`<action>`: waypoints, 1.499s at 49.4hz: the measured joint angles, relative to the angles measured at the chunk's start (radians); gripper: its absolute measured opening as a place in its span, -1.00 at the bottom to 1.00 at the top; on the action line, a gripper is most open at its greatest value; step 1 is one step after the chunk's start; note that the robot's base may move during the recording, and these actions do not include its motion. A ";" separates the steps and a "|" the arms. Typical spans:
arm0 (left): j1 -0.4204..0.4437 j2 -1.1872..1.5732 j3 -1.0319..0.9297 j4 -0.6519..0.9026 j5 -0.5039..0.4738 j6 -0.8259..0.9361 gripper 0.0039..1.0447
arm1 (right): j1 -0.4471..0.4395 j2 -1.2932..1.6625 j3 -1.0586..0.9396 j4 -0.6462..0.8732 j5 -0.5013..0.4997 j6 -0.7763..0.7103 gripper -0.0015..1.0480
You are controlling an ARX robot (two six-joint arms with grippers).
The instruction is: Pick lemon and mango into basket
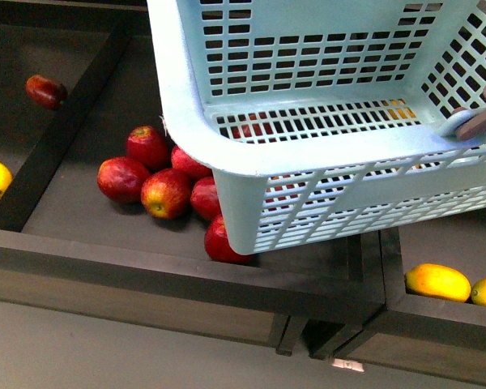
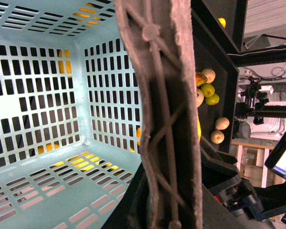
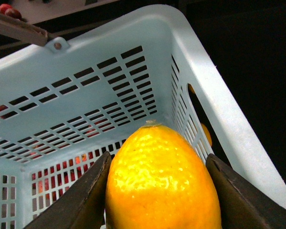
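Holding what looks like the lemon (image 3: 162,176) over the empty basket (image 3: 219,95), the right gripper (image 3: 159,200) is ready to drop it; the mango (image 1: 437,281) lies outside, not yet picked.

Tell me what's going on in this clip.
The right fingers grip a dimpled yellow oval lemon above the open light aqua slotted plastic basket, not yet released. The left arm seems to hold the basket tilted over red apples by its brown handle. No fruit shows inside it.
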 joint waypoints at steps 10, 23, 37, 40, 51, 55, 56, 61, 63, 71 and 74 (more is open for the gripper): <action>0.000 0.000 0.000 0.000 0.000 0.000 -0.89 | -0.013 -0.056 -0.015 0.019 0.040 0.047 0.80; 0.001 0.000 0.000 0.000 -0.005 0.003 -0.89 | -0.089 -0.171 -0.140 0.279 0.068 -0.029 0.60; 0.000 0.000 0.000 0.000 -0.001 0.001 -0.89 | -0.042 -0.332 -0.484 0.623 0.095 -0.197 -0.33; 0.000 0.000 0.000 0.000 -0.002 0.002 -0.89 | -0.034 -0.361 -0.532 0.634 0.106 -0.203 -0.53; 0.000 0.000 0.000 0.000 -0.001 0.002 -0.89 | 0.026 -0.464 -0.651 0.643 0.173 -0.215 -0.96; 0.000 0.000 0.000 0.000 -0.001 0.002 -0.89 | 0.043 -0.502 -0.684 0.642 0.172 -0.216 -0.96; 0.000 0.000 0.000 0.000 0.000 0.002 -0.89 | 0.043 -0.517 -0.697 0.640 0.174 -0.216 -0.96; 0.000 0.000 0.000 0.000 -0.001 0.001 -0.89 | 0.044 -0.571 -0.738 0.626 0.182 -0.216 -0.96; 0.000 0.000 0.000 0.000 -0.002 0.002 -0.89 | 0.044 -0.598 -0.755 0.616 0.182 -0.216 -0.96; 0.000 0.000 0.000 0.000 -0.001 0.002 -0.89 | 0.045 -0.632 -0.773 0.606 0.182 -0.217 -0.45; 0.000 0.000 0.000 0.000 -0.001 0.002 -0.89 | 0.045 -0.632 -0.773 0.606 0.182 -0.217 -0.29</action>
